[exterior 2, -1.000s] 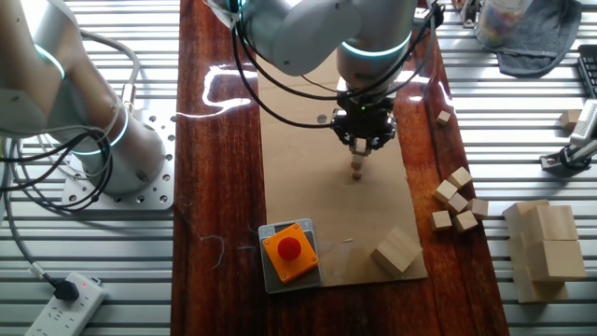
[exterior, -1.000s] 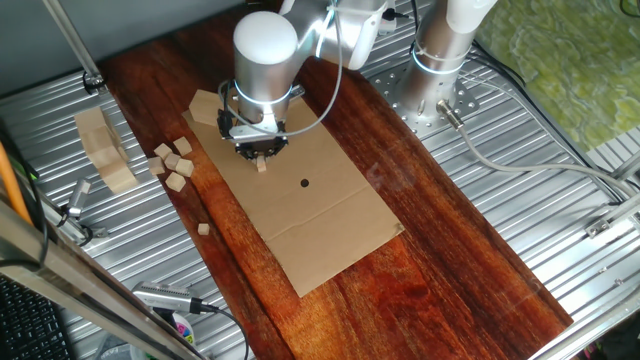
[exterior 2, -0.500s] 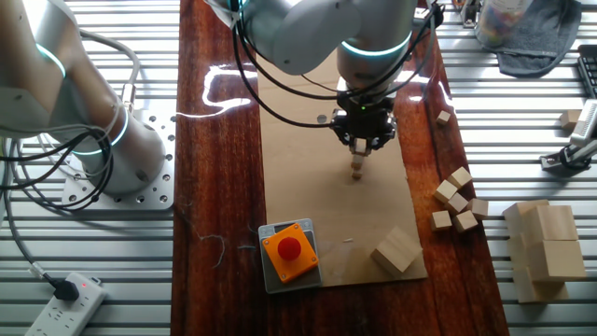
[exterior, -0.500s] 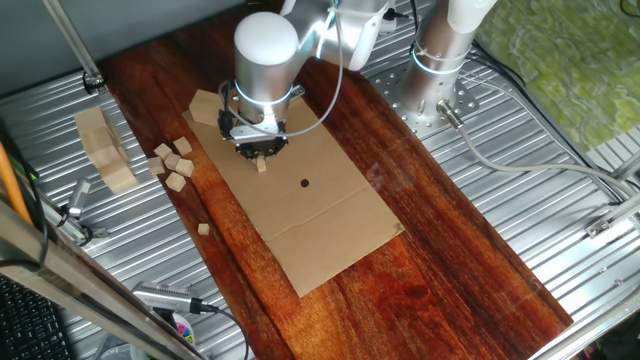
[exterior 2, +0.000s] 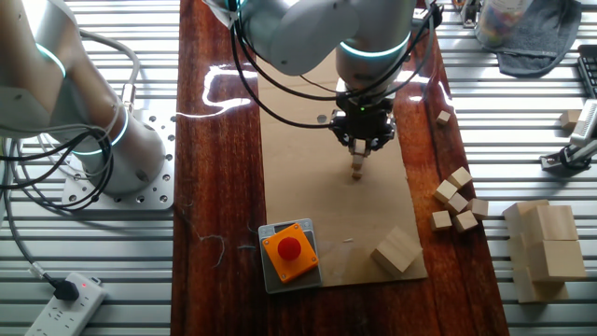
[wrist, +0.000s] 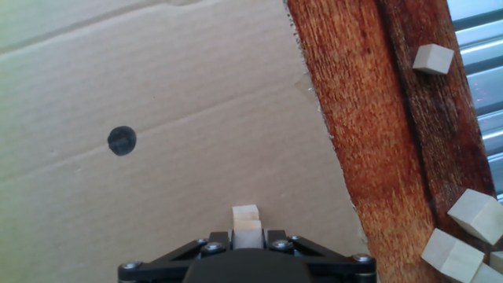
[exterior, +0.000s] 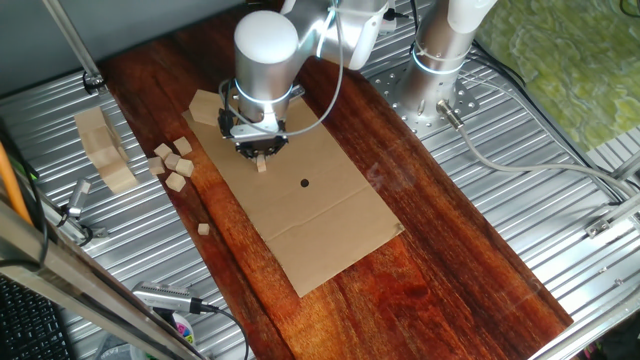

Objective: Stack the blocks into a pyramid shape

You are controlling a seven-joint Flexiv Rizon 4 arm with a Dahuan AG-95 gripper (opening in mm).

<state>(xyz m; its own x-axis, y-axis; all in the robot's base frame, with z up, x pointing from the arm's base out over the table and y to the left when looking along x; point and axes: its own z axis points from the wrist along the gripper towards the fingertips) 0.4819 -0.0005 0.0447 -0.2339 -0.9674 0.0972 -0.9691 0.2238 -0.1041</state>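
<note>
While the gripper (exterior 2: 362, 149) is at a short stack of blocks (exterior 2: 357, 169) mid-cardboard (exterior 2: 308, 187), its jaws are nearly closed on the top block. Next you'd fetch from the loose blocks (exterior 2: 457, 201) at 3 o'clock.

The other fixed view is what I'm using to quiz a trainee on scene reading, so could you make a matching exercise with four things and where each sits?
Things:
1. orange button box
2. gripper
3. cluster of loose blocks
4. black dot

Places:
A. on the dark wood strip beside the cardboard's edge
B. printed on the cardboard sheet
C. directly above a small block on the cardboard
D. at a corner of the cardboard, partly overlapping the wood

Pairs: 1-D, 2-C, 3-A, 4-B
</note>
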